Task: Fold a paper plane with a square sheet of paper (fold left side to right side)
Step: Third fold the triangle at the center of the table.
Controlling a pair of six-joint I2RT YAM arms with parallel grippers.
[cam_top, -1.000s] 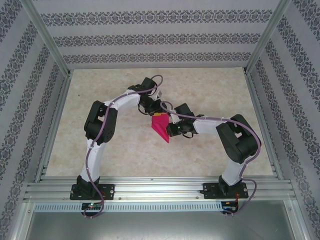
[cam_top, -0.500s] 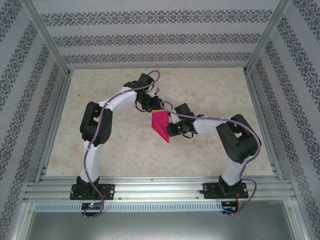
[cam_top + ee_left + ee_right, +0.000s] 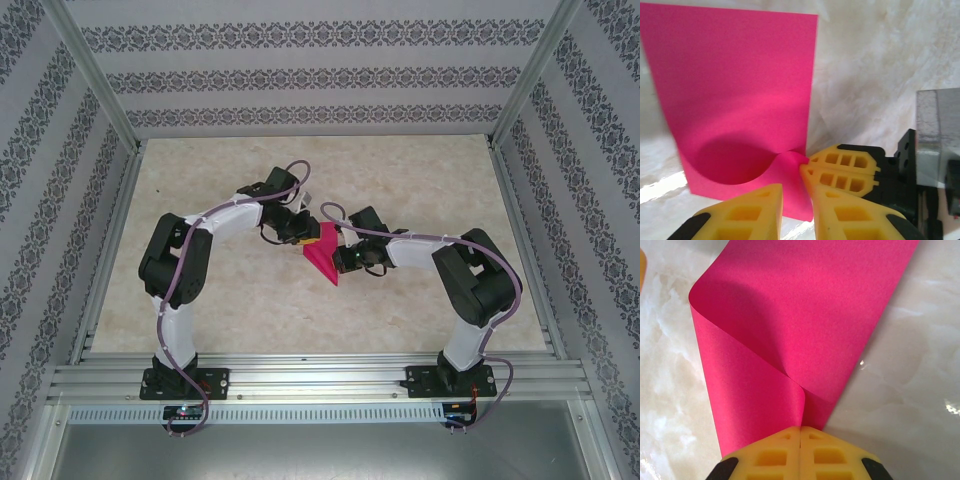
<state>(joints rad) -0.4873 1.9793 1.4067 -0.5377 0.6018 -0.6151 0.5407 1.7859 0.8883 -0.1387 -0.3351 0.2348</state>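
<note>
Setting: beige marbled tabletop (image 3: 420, 180) inside an alu frame (image 3: 105, 95), patterned wall panels (image 3: 300, 75) all round; both arms met mid-table.
Paper: thin, bright magenta-pink square sheet of paper (image 3: 322, 255) lay at table centre between the two grippers. It was bent over into a loose two-layer loop, w/ the bend round and no crease set.
R side: right gripper (image 3: 800, 432) was clamped on the sheet's edge where the layers met, pads tight together.
L side: left gripper (image 3: 792, 200) stood narrow w/ a gap showing, jaws empty above the sheet, short of the R pads; no pinch seen.
Step (judged): left-to-right fold half made; edges needed matching, then creasing.
Doing it well: R pinch had to act as a firm anchor. L needed both layers flush before pressing, then to flatten from the held edge toward the bend.
Risk: thin paper could slip, skew or tear if L pulled against R.
</note>
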